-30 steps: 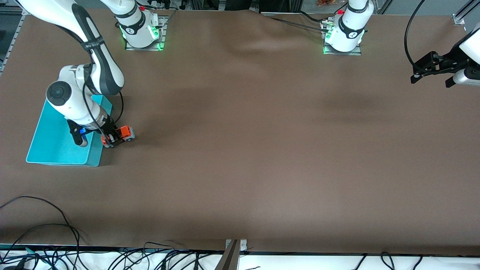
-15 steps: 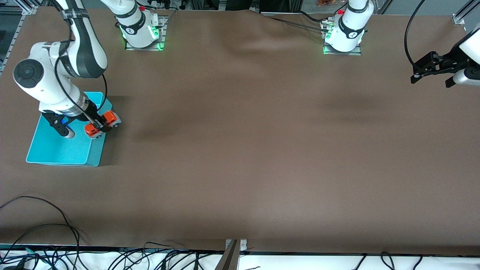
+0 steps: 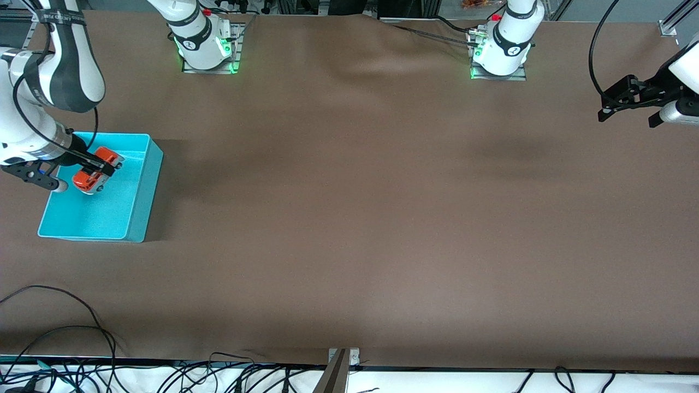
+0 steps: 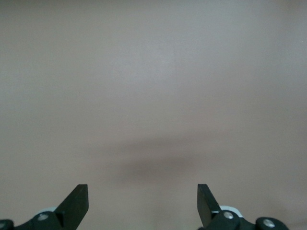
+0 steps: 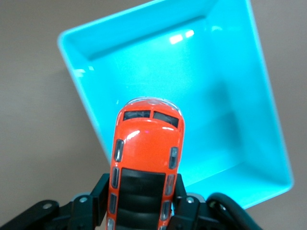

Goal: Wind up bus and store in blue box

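The orange-red bus [image 3: 96, 170] with its dark roof panel hangs in the air over the blue box [image 3: 139, 215], an open-topped turquoise bin at the right arm's end of the table. My right gripper [image 3: 99, 166] is shut on the bus, its black fingers pressed against both sides. In the right wrist view the bus [image 5: 146, 165] points toward the box's inside [image 5: 211, 76], with the right gripper [image 5: 142, 199] clamped round it. My left gripper [image 3: 631, 108] waits open above bare table at the left arm's end; in the left wrist view its gripper [image 4: 143, 206] holds nothing.
A brown cloth [image 3: 355, 218] covers the table. Both arm bases [image 3: 205, 43] [image 3: 499, 46] stand along the edge farthest from the front camera. Cables [image 3: 65, 338] trail along the nearest edge.
My right gripper has lifted the bus off the table beside the box and carried it over the box's opening. The left arm has stayed still.
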`<state>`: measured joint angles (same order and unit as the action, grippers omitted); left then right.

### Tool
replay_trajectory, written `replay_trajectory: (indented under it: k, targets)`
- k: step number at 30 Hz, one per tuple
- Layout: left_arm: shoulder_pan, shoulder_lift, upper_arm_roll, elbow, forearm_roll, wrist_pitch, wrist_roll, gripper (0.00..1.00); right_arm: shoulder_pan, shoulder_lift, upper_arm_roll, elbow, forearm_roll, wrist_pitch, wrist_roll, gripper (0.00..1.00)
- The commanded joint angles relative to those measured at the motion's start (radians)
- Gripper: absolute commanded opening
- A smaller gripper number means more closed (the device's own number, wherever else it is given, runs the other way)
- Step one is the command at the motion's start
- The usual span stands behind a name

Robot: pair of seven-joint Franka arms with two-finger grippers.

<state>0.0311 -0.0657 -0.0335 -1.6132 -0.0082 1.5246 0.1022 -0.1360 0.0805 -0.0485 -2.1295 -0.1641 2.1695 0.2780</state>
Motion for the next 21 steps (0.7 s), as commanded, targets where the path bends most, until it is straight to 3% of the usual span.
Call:
replay_trajectory:
  k: [1,13,21]
  targets:
    - [0.006,0.01,-0.002,0.025,-0.015,-0.021,-0.007,1.0,-0.023,0.047,-0.019,0.028,-0.063,-0.013,-0.111,0.0]
    - [0.006,0.012,0.0,0.025,-0.015,-0.021,-0.007,1.0,-0.116,0.212,-0.03,0.036,-0.224,0.064,-0.276,0.0]
    - [0.006,0.01,-0.002,0.025,-0.015,-0.021,-0.007,1.0,-0.129,0.278,-0.03,0.036,-0.233,0.095,-0.266,0.0]
